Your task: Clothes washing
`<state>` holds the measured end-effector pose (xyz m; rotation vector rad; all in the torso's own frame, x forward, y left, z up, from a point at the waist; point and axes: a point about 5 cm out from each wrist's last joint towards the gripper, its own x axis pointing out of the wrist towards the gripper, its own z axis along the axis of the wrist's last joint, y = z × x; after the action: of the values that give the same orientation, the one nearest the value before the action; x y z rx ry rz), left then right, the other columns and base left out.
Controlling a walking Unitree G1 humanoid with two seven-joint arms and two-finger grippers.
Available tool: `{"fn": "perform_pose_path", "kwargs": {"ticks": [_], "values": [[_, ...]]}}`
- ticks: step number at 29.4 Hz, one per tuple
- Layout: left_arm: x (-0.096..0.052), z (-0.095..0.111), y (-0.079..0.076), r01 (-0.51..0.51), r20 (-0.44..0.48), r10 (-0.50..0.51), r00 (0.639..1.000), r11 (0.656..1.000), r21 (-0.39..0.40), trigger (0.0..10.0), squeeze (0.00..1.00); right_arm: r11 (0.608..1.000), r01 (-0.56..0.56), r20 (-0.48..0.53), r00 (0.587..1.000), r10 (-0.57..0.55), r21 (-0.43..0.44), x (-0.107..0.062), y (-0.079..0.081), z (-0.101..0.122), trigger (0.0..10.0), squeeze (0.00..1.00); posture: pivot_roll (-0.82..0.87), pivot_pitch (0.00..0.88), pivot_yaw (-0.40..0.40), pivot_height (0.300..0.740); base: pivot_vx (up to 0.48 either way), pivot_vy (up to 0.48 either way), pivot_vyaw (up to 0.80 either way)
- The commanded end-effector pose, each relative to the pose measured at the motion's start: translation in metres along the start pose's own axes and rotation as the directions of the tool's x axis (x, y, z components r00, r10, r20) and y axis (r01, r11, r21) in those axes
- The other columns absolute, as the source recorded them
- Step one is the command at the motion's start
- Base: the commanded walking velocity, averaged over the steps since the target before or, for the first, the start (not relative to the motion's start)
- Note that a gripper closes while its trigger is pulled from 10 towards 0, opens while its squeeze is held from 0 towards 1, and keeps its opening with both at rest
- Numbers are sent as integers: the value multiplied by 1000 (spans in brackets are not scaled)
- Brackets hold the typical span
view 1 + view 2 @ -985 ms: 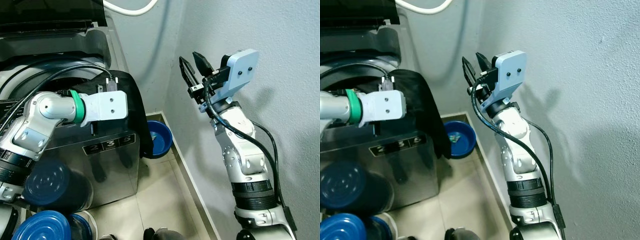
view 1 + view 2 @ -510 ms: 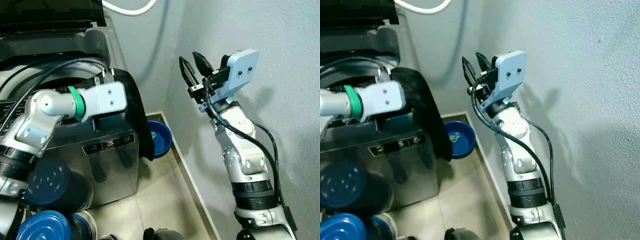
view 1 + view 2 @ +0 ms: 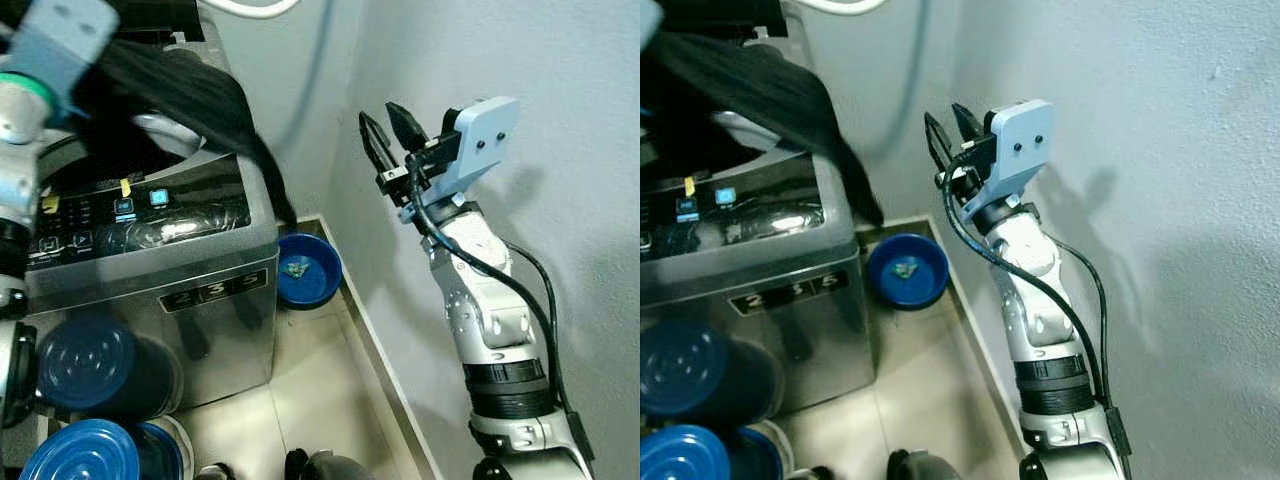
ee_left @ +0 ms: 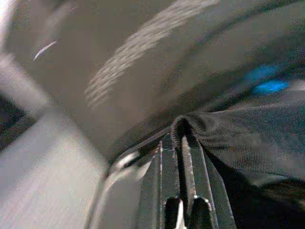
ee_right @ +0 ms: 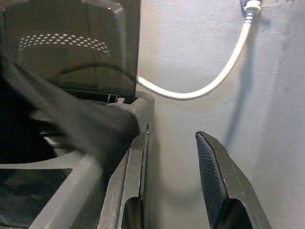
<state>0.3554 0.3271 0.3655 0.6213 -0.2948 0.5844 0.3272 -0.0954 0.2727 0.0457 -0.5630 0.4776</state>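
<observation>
Left wrist view showed the left gripper (image 4: 183, 143) with its jaws pressed together on a fold of the limp black fabric garment (image 4: 238, 138), pinching it. From the head, that arm was raised at about 10 o'clock, above the open silver top-loading washing machine (image 3: 200, 270), and the garment (image 3: 190, 95) hung from it, trailing down toward 4 o'clock past the machine's right rear corner, blurred. The right gripper (image 3: 392, 135) was held up at about 1 o'clock near the grey plaster wall (image 3: 560, 60), jaws spread apart and gripping nothing. A round blue plastic basin (image 3: 308, 270) sat on the tiled floor (image 3: 320, 400) just beside the machine's right side. Dark blue round lids (image 3: 85, 362) lay at about 8 o'clock. A white hose (image 5: 205, 81) curved along the wall behind the machine.
</observation>
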Motion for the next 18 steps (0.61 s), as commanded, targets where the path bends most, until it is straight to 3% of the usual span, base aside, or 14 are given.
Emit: {"fn": "perform_pose_path", "kwargs": {"ticks": [1, 2, 4, 5, 7, 8, 9, 10, 11, 14, 16, 17, 18], "values": [[3, -4, 36, -196, -45, 193, 980, 978, -65, 10000, 0, 1000, 11, -3, 1000, -11, -15, -3, -3, 0, 10000, 0, 15, 98, -39, 740, 0, 0, 0], [0, -12, 59, -341, -88, 333, 939, 934, -108, 10000, 0, 1000, 11, -4, 1000, -11, -15, -3, -3, 0, 10000, 0, 16, 100, -39, 740, 0, 0, 0], [0, -12, 59, -341, -88, 333, 939, 934, -108, 10000, 0, 1000, 11, -4, 1000, -11, -15, -3, -3, 0, 10000, 0, 16, 100, -39, 740, 0, 0, 0], [-4, -19, 74, -461, -124, 447, 886, 878, -126, 10000, 0, 1000, 12, -4, 1000, -12, -15, -3, -3, 0, 10000, 0, 16, 101, -38, 740, 0, 0, 0], [-4, -19, 74, -461, -124, 447, 886, 878, -126, 10000, 0, 1000, 12, -4, 1000, -12, -15, -3, -3, 0, 10000, 0, 16, 101, -38, 740, 0, 0, 0], [-9, -27, 84, -548, -162, 528, 834, 826, -134, 10000, 0, 1000, 12, -4, 1000, -12, -14, -3, -3, 0, 10000, 0, 18, 103, -38, 740, 0, 0, 0], [-9, -27, 84, -548, -162, 528, 834, 826, -134, 10000, 0, 1000, 12, -4, 1000, -12, -14, -3, -3, 0, 10000, 0, 18, 103, -38, 740, 0, 0, 0], [-15, -37, 90, -616, -216, 584, 783, 775, -139, 10000, 0, 1000, 11, -5, 1000, -11, -12, -3, -2, 0, 10000, 0, 19, 105, -36, 740, 0, 0, 0], [-15, -37, 90, -616, -216, 584, 783, 775, -139, 10000, 0, 1000, 11, -5, 1000, -11, -12, -3, -2, 0, 10000, 0, 19, 105, -36, 740, 0, 0, 0], [-32, -69, 91, -736, -394, 646, 654, 664, -132, 10000, 0, 1000, 12, -8, 1000, -12, -8, -4, -1, -1, 10000, 0, 20, 108, -35, 740, 0, 0, 0], [-34, -77, 89, -742, -435, 636, 638, 658, -126, 10000, 0, 1000, 12, -8, 1000, -12, -8, -4, -1, -1, 10000, 0, 19, 109, -35, 740, 0, 0, 0], [-33, -83, 83, -705, -452, 589, 670, 695, -139, 10000, 0, 1000, 11, -9, 1000, -11, -8, -4, -1, -2, 10000, 0, 22, 109, -37, 740, 0, 0, 0], [-33, -83, 83, -705, -452, 589, 670, 695, -139, 10000, 0, 1000, 11, -9, 1000, -11, -8, -4, -1, -2, 10000, 0, 22, 109, -37, 740, 0, 0, 0]]}}
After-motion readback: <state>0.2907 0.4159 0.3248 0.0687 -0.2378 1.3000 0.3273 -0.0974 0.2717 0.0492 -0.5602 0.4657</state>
